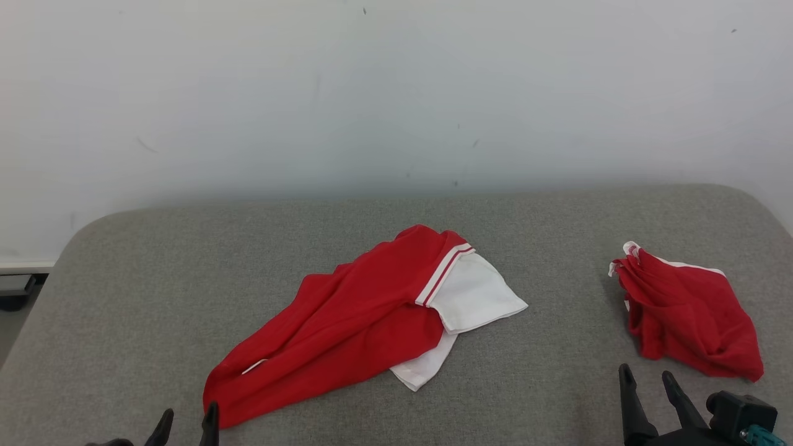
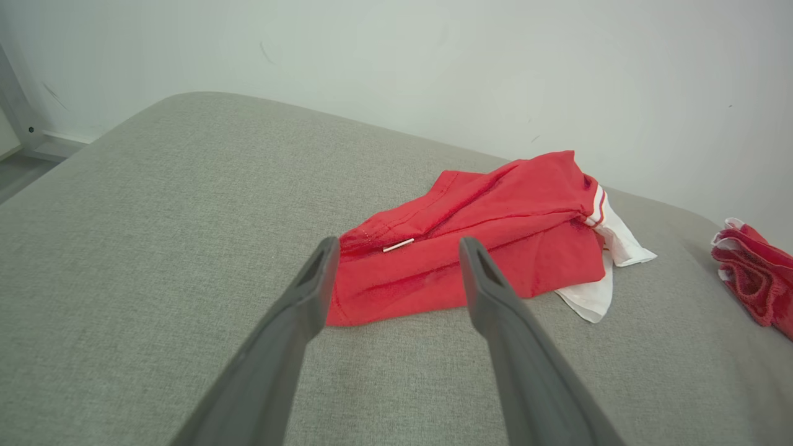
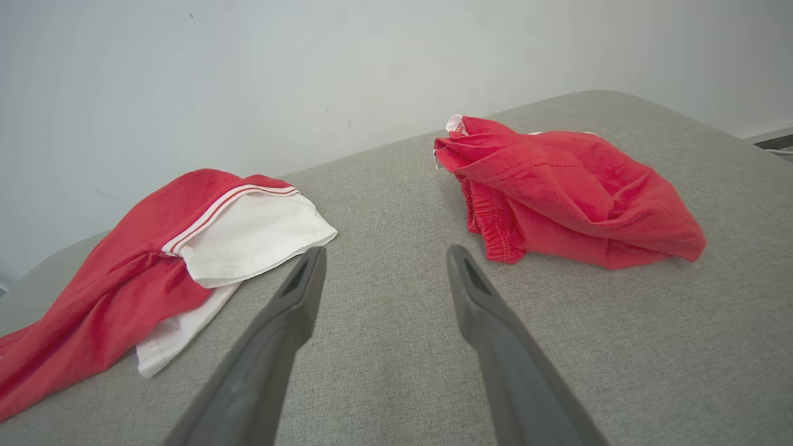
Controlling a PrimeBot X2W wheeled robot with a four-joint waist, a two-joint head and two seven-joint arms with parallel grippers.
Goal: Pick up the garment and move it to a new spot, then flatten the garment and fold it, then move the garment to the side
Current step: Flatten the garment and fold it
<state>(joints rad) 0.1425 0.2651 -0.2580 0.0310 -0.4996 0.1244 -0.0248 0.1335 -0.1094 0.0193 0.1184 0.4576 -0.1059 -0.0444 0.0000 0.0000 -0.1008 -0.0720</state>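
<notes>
1. Left gripper (image 1: 191,410): lower left, fingers apart, empty; nearer arm.
2. Right gripper (image 1: 646,371): lower right, fingers apart, empty.
3. Red-and-white garment (image 1: 347,322): centre, long axis lower left to upper right, low end just beside item 1.

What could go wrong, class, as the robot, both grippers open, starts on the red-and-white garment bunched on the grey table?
1. The right gripper sits nearer the small crumpled red garment and might take that instead of the red-and-white garment.
2. The red-and-white garment lies in bunched layers, so the left gripper may pinch only the top layer and drag it unevenly.
</notes>
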